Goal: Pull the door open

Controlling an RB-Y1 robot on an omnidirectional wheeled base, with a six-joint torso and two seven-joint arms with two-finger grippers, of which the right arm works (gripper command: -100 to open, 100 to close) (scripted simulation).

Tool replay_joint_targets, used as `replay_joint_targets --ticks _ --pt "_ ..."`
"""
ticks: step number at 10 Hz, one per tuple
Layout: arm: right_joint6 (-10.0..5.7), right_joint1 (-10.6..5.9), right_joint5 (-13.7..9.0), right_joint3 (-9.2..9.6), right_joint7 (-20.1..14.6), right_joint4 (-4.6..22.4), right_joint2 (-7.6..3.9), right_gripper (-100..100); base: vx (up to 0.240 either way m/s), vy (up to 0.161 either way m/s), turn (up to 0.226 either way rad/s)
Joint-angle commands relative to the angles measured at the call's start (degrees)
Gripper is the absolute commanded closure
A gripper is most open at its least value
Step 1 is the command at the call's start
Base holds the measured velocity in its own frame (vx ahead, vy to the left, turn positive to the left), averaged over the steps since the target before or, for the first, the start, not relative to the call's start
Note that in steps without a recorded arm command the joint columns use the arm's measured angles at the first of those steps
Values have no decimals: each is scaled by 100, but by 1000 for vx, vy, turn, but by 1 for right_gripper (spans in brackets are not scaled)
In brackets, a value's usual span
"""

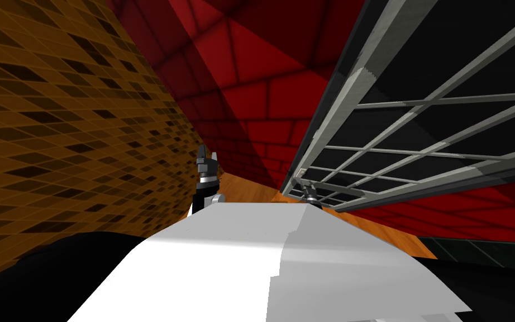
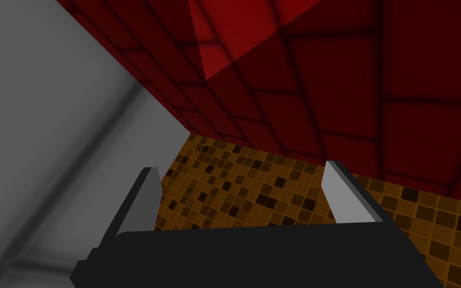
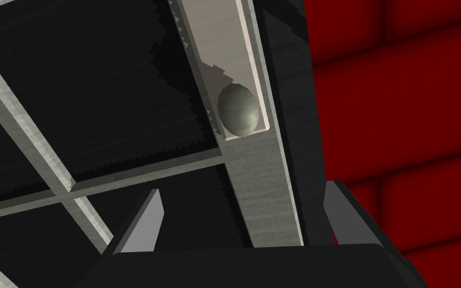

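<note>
Your floor (image 1: 245, 190) is orange and wood-grained. You see it as a narrow strip that starts just beside the left claw (image 1: 208, 156) and runs across to the right claw (image 1: 309, 192). It carries on past that claw's outer side to a dark green tiled patch (image 1: 474, 251). The red brick wall (image 1: 262, 151) rises from it beyond both claws. The gridded door (image 1: 418, 140) meets it right at the right claw.

My head feed was dim and splayed toward its corners; a hard-edged shadow cut across the red wall (image 1: 251, 61).
</note>
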Motion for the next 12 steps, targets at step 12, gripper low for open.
replay_joint_targets --ticks 12 --pt "8 -78 192 -184 1081 97 13 -100 24 -2 3"
